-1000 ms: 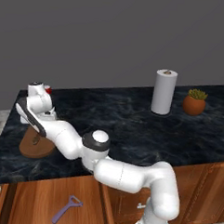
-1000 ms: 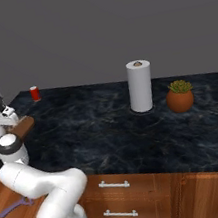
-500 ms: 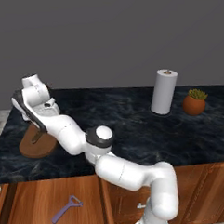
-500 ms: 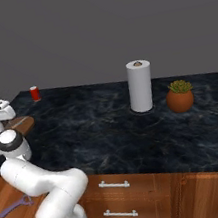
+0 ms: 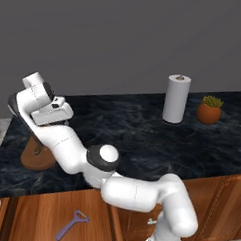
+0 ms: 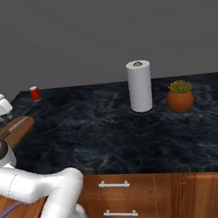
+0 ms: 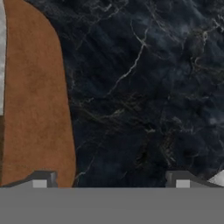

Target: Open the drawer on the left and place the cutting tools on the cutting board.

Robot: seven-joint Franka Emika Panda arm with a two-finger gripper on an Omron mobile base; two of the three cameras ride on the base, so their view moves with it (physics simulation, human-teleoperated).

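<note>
Now that the gripper [image 7: 111, 179] has spread wide and lifted off the cutting board [image 6: 14, 131], the knife [image 6: 15, 126] rests there; the peeler [image 5: 72, 224] waits in the drawer [image 5: 37, 218].

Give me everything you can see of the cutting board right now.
The cutting board is a flat brown wooden board with rounded ends, lying on the dark marble counter at its left end. The knife lies on it lengthwise, silver blade and dark handle. In the left base view the arm hides most of it. The open gripper hangs above its edge, one of its fingers over the wood, holding nothing.
</note>
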